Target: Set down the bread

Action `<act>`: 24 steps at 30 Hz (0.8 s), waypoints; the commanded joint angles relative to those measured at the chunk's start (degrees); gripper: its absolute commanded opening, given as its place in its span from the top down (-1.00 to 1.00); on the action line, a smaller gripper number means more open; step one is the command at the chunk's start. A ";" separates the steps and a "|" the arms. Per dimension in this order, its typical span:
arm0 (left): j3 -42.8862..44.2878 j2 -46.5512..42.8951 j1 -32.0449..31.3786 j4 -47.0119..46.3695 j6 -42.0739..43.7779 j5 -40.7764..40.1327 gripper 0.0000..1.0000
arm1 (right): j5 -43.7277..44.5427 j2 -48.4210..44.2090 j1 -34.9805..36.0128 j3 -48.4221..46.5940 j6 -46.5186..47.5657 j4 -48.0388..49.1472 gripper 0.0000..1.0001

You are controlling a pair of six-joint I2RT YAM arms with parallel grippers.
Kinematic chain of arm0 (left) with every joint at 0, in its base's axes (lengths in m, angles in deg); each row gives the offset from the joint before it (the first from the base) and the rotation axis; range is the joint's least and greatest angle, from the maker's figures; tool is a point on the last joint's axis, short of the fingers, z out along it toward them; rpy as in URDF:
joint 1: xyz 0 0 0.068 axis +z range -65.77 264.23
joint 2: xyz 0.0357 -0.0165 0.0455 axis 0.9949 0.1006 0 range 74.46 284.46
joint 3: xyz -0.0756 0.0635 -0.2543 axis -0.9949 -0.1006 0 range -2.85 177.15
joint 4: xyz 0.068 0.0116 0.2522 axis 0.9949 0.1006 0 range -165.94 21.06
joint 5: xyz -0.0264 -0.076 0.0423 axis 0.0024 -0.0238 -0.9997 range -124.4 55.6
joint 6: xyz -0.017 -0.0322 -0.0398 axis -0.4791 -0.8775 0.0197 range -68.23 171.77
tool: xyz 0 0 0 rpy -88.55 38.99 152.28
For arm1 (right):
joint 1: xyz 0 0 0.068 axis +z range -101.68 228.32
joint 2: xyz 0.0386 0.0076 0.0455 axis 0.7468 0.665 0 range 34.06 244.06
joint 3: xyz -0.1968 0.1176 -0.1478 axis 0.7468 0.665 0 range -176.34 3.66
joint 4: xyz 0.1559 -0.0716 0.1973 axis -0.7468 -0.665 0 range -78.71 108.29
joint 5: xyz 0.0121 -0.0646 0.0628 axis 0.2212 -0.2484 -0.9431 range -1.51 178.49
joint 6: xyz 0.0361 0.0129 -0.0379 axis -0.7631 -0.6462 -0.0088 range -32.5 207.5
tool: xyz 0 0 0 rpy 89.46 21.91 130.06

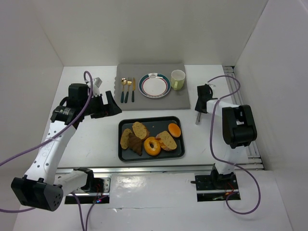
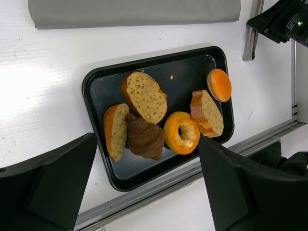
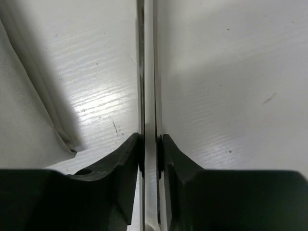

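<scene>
- Two grippers work here; the left gripper (image 1: 111,106) hangs spread wide, holding nothing.
- Below it and to its right, a black tray (image 2: 91,82) on the worktop (image 1: 96,139) carries the bread (image 2: 144,96), a croissant (image 2: 144,137) and a bagel (image 2: 182,132).
- Right of the tray, the right gripper (image 3: 150,144) is pressed together, pinching a thin metal utensil (image 3: 149,72).

Glossy tray (image 1: 156,124), matt cloth mat (image 1: 159,103), shiny smooth metal strip (image 3: 149,72)
</scene>
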 commanded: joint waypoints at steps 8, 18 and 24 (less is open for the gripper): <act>1.30 -0.32 2.01 -1.62 1.36 1.54 -1.00 | 1.36 -24.60 1.77 2.51 -2.07 -16.34 0.48; 1.31 -1.89 3.15 -0.48 -0.82 0.31 -1.00 | -18.33 -38.68 22.39 -1.79 -5.74 -38.00 0.39; 1.83 -4.00 3.77 1.19 -2.76 -4.61 -0.96 | -21.24 -33.33 38.06 -7.68 -7.69 -39.78 0.18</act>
